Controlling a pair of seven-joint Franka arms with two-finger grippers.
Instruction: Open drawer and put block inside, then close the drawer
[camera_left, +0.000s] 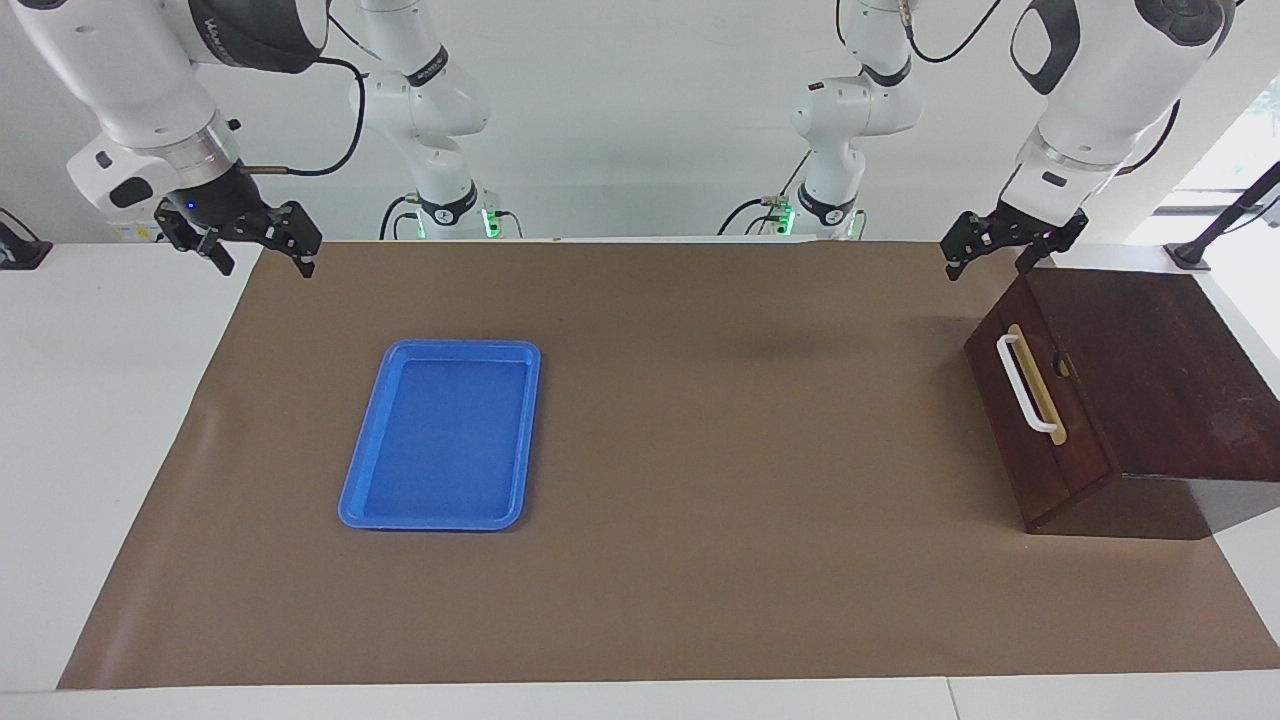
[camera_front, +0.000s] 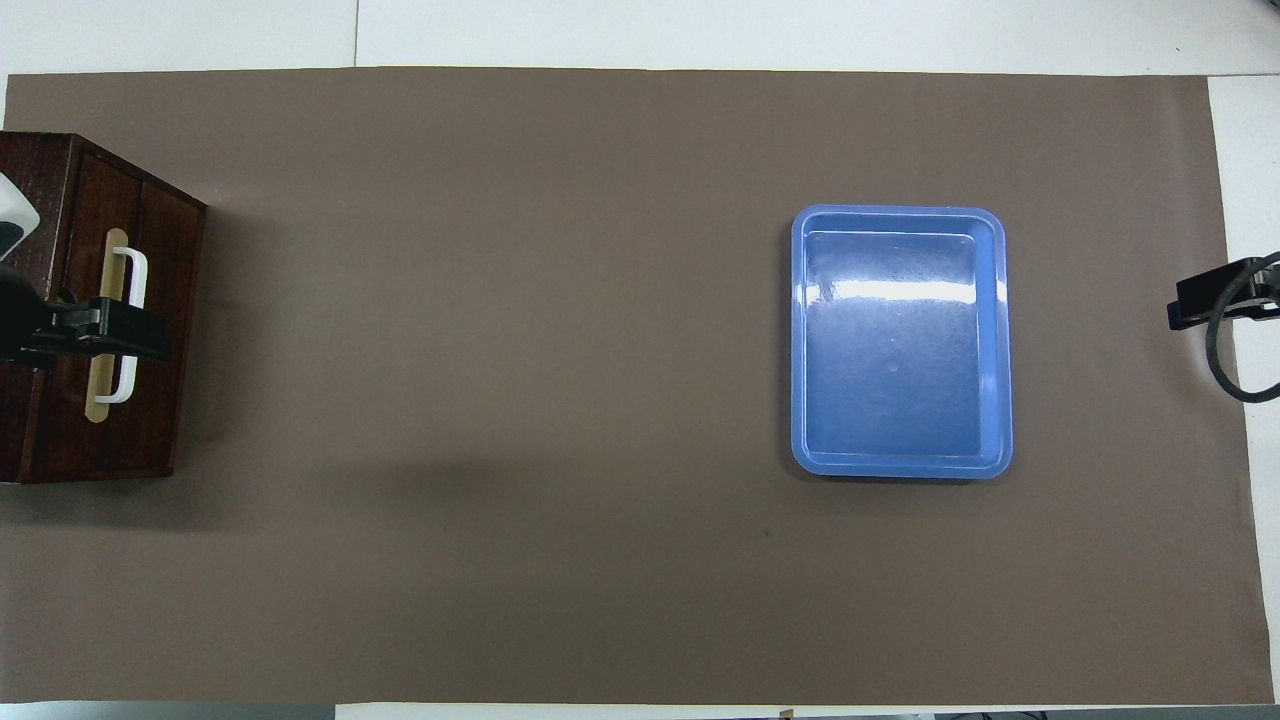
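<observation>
The dark wooden box stands at the left arm's end of the table, its drawer (camera_left: 1045, 440) shut, with a white bar handle (camera_left: 1025, 385) on a tan strip. My left gripper (camera_left: 985, 268) hangs open and empty in the air. In the overhead view the left gripper (camera_front: 140, 340) covers the middle of the handle (camera_front: 135, 265) on the drawer (camera_front: 150, 420), with nothing touching. My right gripper (camera_left: 265, 265) waits open and empty over the mat's edge at the right arm's end, and its tip (camera_front: 1192, 302) shows at the overhead view's edge. The block is out of view.
A flat blue tray (camera_left: 440, 435) lies empty on the brown mat (camera_left: 720, 480) toward the right arm's end; the overhead view shows the tray (camera_front: 900, 340) the same way. White tabletop (camera_left: 100, 450) borders the mat.
</observation>
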